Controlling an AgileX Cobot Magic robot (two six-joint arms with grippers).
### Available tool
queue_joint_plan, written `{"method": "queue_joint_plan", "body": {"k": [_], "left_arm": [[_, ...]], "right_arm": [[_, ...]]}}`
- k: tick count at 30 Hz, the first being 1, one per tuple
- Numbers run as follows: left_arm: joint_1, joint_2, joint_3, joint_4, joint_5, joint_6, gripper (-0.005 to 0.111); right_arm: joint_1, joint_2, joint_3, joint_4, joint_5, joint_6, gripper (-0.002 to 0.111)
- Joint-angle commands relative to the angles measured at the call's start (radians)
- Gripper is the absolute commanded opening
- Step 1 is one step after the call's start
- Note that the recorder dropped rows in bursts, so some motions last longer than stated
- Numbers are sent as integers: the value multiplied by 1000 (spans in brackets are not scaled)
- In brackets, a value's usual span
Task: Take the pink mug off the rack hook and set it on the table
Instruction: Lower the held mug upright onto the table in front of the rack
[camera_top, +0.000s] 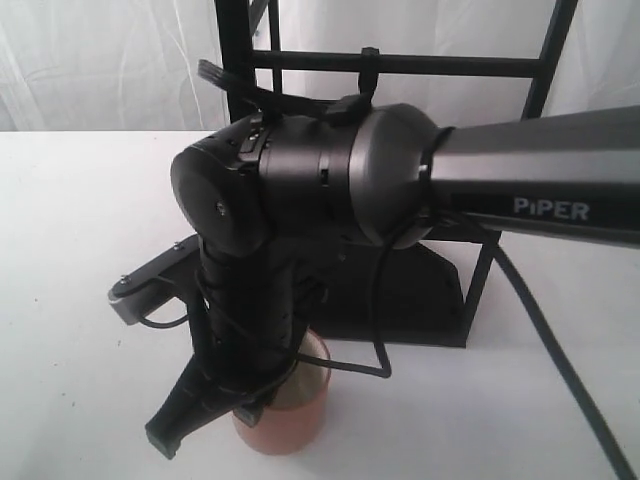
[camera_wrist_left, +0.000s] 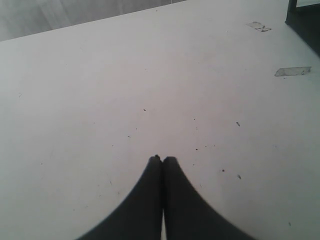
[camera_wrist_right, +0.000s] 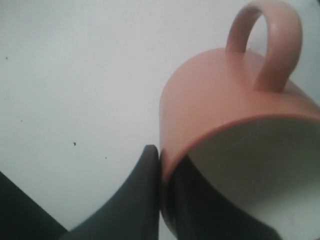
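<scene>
right tool (camera_wrist_right: 161, 159) clamped on mug (camera_wrist_right: 225, 100) wall, one finger inside, one outside | handle on mug's far side from tool | mug low at counter (camera_wrist_right: 75, 75), contact unclear | hook (camera_top: 368, 70) well above, apart from mug | left tool (camera_wrist_left: 162, 159) fingers together, well over counter

The pink mug (camera_wrist_right: 220, 100) looks matt, the table (camera_wrist_left: 100, 75) smooth, the rack (camera_top: 450, 65) metal

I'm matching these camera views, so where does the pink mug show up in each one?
Exterior: pink mug bottom centre, under the right arm.
Left wrist: not in it.
Right wrist: close up, its wall pinched between the fingers.
Shared landmark: the white table.
</scene>
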Motion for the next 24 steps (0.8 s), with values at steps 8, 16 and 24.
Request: {"method": "queue_joint_plan", "body": {"k": [8,16,24], "left_arm": [[0,-4,4,0,-4,-2,0],[0,-4,4,0,-4,-2,0],[0,-4,4,0,-4,-2,0]], "right_arm": [[1,19,-1,-2,14,6,0],[1,19,-1,-2,14,6,0],[1,19,-1,6,14,6,0]]}}
